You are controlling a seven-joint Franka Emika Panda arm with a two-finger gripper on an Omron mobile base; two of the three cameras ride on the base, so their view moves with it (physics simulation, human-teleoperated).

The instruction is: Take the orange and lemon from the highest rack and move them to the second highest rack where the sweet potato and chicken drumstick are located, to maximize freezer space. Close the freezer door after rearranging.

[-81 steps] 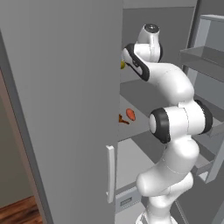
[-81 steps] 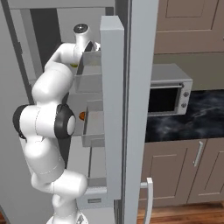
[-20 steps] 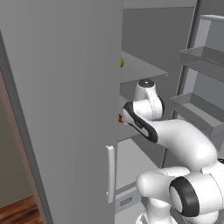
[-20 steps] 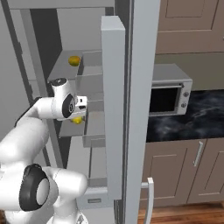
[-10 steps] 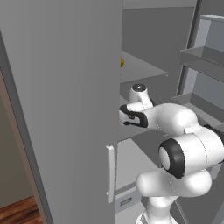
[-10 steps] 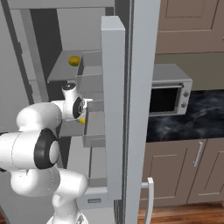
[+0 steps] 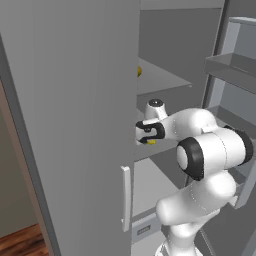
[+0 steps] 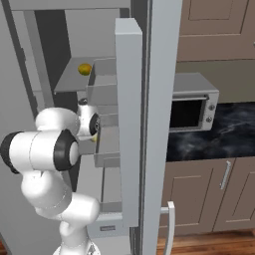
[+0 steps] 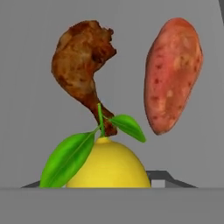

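Freezer door [image 8: 128,124] stands wide open, centre of the right base view. Closing it is the last step and not yet done.

Arm reaches into the freezer at the second highest rack [image 7: 160,147], mid-frame in the left base view, with the gripper [image 7: 145,134] at the rack's front edge.

Sweet potato [image 9: 173,72] sits upper right in the hand view, chicken drumstick [image 9: 85,61] upper left, both on that rack.

Lemon [image 9: 107,164] fills the lower centre of the hand view, leaves up, right in front of the jaws and just this side of the drumstick. Cannot tell whether the jaws grip it or have let go; the fingertips are hidden behind it.

Orange [image 8: 84,68] sits on the highest rack [image 8: 69,82], upper left in the right base view.

My read: lemon is arriving or just placed, so roughly a third done. Left: confirm lemon release, fetch orange, shut door.
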